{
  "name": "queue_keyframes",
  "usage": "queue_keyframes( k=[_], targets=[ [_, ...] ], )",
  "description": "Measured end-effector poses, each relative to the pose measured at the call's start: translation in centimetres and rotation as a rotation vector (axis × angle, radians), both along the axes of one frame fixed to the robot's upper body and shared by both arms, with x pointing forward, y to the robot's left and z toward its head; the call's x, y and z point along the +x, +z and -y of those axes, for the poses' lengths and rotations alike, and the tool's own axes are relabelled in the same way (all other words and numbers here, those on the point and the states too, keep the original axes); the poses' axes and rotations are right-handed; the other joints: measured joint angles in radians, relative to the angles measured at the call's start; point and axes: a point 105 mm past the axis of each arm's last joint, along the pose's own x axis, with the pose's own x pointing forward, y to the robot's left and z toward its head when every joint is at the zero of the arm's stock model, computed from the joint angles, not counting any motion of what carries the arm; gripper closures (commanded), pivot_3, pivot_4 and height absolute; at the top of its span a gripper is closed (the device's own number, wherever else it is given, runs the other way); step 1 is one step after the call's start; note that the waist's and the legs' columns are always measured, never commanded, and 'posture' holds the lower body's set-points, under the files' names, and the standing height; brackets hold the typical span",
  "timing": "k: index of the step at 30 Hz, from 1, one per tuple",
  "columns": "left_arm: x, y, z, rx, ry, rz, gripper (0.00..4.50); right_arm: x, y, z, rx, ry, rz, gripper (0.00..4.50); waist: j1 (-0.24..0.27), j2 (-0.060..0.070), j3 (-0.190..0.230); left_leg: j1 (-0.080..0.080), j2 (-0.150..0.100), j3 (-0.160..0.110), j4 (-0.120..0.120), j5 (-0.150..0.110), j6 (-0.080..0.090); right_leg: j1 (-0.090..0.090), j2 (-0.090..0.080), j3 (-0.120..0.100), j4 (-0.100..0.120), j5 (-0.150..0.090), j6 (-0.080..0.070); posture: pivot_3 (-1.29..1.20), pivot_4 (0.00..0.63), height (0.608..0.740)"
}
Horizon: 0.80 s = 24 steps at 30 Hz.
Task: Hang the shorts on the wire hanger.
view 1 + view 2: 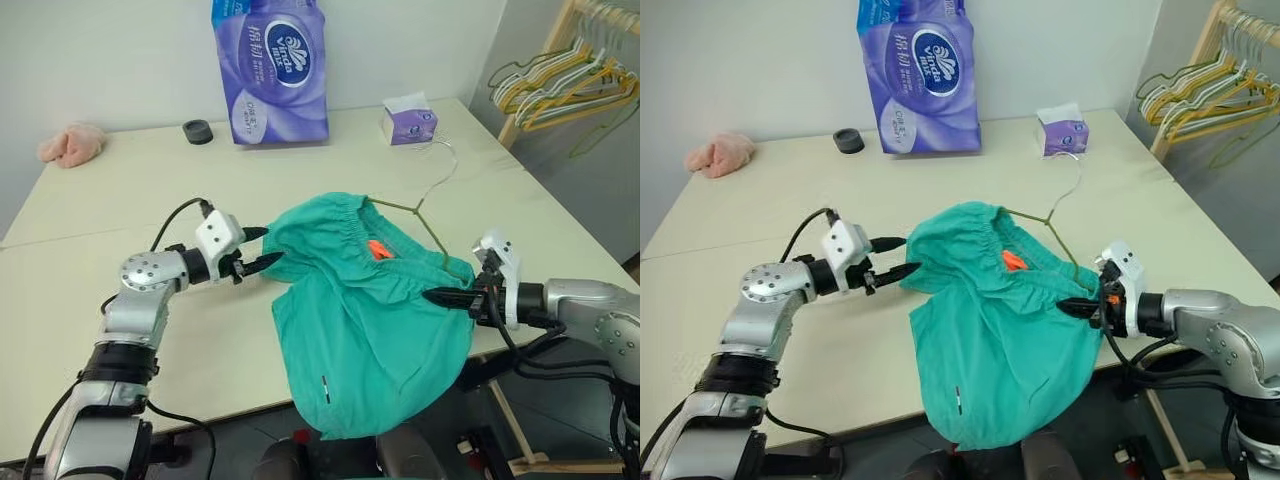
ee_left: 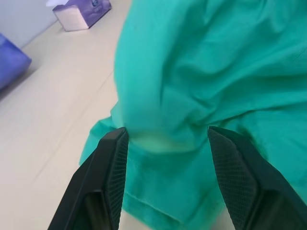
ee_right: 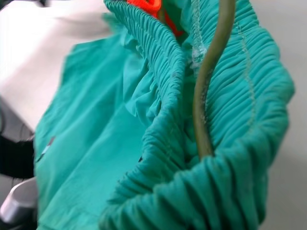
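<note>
1. On the near edge of the table [image 1: 120, 190] lie the shorts [image 1: 375, 320], waistband up on the tabletop and the legs spilling over the front edge toward me.
2. I see the wire hanger [image 1: 425, 215] threaded into the waistband: its hook points toward the tissue box [image 1: 408, 118], and one wire shoulder runs down inside the gathered elastic.
3. My right gripper [image 1: 450, 297] is clamped shut on the shorts at the right end of the waistband; whether it also pinches the wire I cannot tell.
4. My left gripper [image 1: 262, 248] sits at the left leg of the shorts with its jaws apart, holding nothing; the fabric lies just beyond the fingertips [image 2: 117, 143].
5. To do this step well, I judge I should carry the shorts on the hanger off to the right, keeping the right side pinned so the wire cannot slide out.
6. Containers: the tissue box has a tissue poking out of its top, and the purple tissue pack [image 1: 270, 65] stands sealed at the far side.
</note>
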Motion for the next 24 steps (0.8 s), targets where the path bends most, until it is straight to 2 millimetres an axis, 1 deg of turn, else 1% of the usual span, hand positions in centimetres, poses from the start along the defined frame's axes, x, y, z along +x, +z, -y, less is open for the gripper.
queue_keyframes(
  k=[3, 4, 5, 7, 9, 11, 12, 14, 16, 18, 20, 22, 24],
  targets=[
    [-1.3, 1.1, 2.3, -0.057, -0.109, -0.057, 1.21, 0.1, -0.4, 2.2, -0.009, -0.135, -0.011, 4.50, 0.011, 0.000, 0.000, 0.000, 0.000, 0.001, 0.000, 0.000, 0.000, 0.001, 0.000, 0.001, 0.000, 0.000, 0.000, -0.29, 0.118, 0.740],
    [-1.8, 1.3, 3.1, -0.069, -0.147, -0.082, 0.92, 0.1, -0.6, 2.9, -0.011, -0.177, -0.017, 4.50, 0.012, 0.000, 0.000, 0.000, 0.000, 0.001, 0.000, 0.000, 0.000, 0.001, 0.000, 0.001, 0.000, 0.000, 0.000, -0.29, 0.119, 0.740],
    [-2.5, 1.6, 4.4, -0.082, -0.214, -0.109, 0.62, -0.1, -0.9, 4.1, -0.013, -0.239, -0.029, 4.50, 0.015, 0.000, 0.000, 0.000, 0.000, 0.001, 0.000, 0.000, 0.000, 0.001, 0.000, 0.000, 0.000, 0.000, 0.000, -0.30, 0.121, 0.740],
    [-3.6, 2.3, 6.6, -0.096, -0.319, -0.128, 0.03, -0.7, -1.7, 5.9, -0.023, -0.328, -0.059, 4.50, 0.015, 0.000, 0.000, 0.000, -0.001, 0.001, 0.000, 0.000, 0.000, 0.001, 0.000, 0.001, 0.000, 0.000, 0.000, -0.32, 0.124, 0.740],
    [-4.2, 3.3, 8.6, -0.120, -0.406, -0.122, 0.01, -1.7, -2.5, 8.0, -0.041, -0.428, -0.091, 4.50, 0.014, 0.000, 0.000, 0.000, -0.001, 0.002, 0.000, 0.000, 0.000, 0.001, 0.001, 0.001, 0.000, 0.000, 0.000, -0.33, 0.125, 0.740],
    [-4.2, 4.3, 10.2, -0.139, -0.457, -0.099, 0.01, -2.4, -2.9, 10.2, -0.061, -0.530, -0.104, 4.50, 0.008, 0.001, -0.001, 0.001, 0.000, 0.004, 0.000, 0.000, 0.000, 0.001, 0.002, 0.003, 0.000, 0.000, 0.000, -0.35, 0.127, 0.740],
    [-4.2, 4.7, 10.7, -0.143, -0.471, -0.090, 0.01, -2.4, -2.9, 10.9, -0.065, -0.560, -0.103, 4.50, 0.006, 0.001, -0.001, 0.002, 0.000, 0.004, 0.000, 0.000, 0.000, 0.002, 0.003, 0.004, 0.000, 0.000, 0.000, -0.35, 0.128, 0.740],
    [-4.3, 5.6, 12.1, -0.169, -0.513, -0.070, 0.01, -3.1, -2.7, 13.0, -0.094, -0.656, -0.095, 4.50, -0.001, 0.003, -0.002, 0.002, 0.000, 0.005, 0.000, 0.000, 0.000, 0.002, 0.007, 0.004, 0.000, -0.001, 0.001, -0.36, 0.129, 0.740],
    [-4.4, 6.2, 13.4, -0.177, -0.554, -0.050, 0.01, -3.4, -2.4, 15.0, -0.122, -0.741, -0.084, 4.50, -0.010, 0.003, -0.002, 0.002, 0.000, 0.005, 0.000, 0.000, 0.001, 0.002, 0.008, 0.005, 0.000, -0.001, 0.002, -0.37, 0.134, 0.740],
    [-4.2, 6.3, 14.8, -0.157, -0.569, -0.028, 0.01, -3.4, -1.7, 16.9, -0.152, -0.831, -0.044, 4.50, -0.016, 0.004, -0.002, 0.002, 0.000, 0.006, 0.000, 0.000, 0.001, 0.002, 0.008, 0.006, 0.000, -0.001, 0.002, -0.37, 0.138, 0.740],
    [-4.0, 6.1, 15.9, -0.128, -0.575, 0.007, 0.01, -3.3, -0.9, 18.2, -0.180, -0.880, -0.001, 4.50, -0.023, 0.004, -0.002, 0.003, 0.000, 0.007, -0.001, -0.001, 0.001, 0.002, 0.009, 0.007, 0.000, -0.002, 0.003, -0.36, 0.141, 0.740],
    [-3.6, 5.8, 16.9, -0.097, -0.560, 0.050, 0.01, -2.7, 0.3, 19.3, -0.207, -0.918, 0.043, 4.50, -0.031, 0.004, -0.002, 0.003, 0.000, 0.008, -0.001, -0.001, 0.001, 0.002, 0.009, 0.008, 0.000, -0.002, 0.003, -0.36, 0.144, 0.740],
    [-3.4, 6.2, 18.4, -0.089, -0.552, 0.104, 0.01, -1.8, 2.4, 20.7, -0.235, -0.965, 0.115, 4.50, -0.036, 0.006, -0.001, 0.003, -0.001, 0.010, -0.001, -0.001, 0.002, 0.002, 0.009, 0.008, -0.001, -0.002, 0.003, -0.36, 0.147, 0.740]
  ],
)
